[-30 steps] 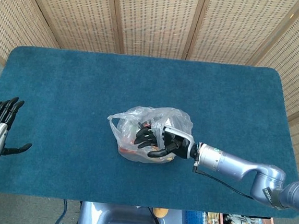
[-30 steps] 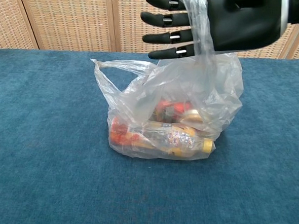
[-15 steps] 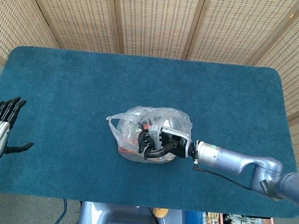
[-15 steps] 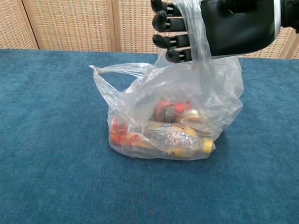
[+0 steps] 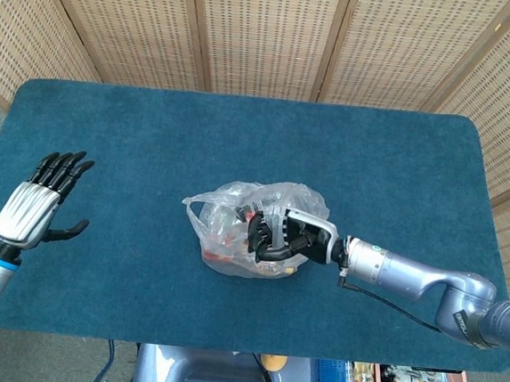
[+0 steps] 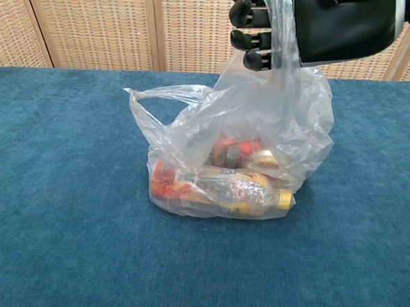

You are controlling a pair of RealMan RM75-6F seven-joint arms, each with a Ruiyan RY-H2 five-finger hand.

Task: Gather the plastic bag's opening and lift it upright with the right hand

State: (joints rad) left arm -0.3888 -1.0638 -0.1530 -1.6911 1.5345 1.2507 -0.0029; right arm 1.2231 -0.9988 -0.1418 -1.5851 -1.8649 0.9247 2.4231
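Right hand [image 6: 317, 25] now tighter on bag [image 6: 262, 136]

No text, brand or number can be read: printing is seen on the packets [image 6: 239, 189] inside the plastic bag [image 6: 276, 123], but it is blurred by the film and too small to be made out.

Lab-like: blue-felt table [image 5: 242, 136], wicker screens [image 5: 269, 31].

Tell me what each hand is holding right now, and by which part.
The right hand grips the plastic bag by its gathered top, near the opening. The left hand holds nothing, fingers spread.
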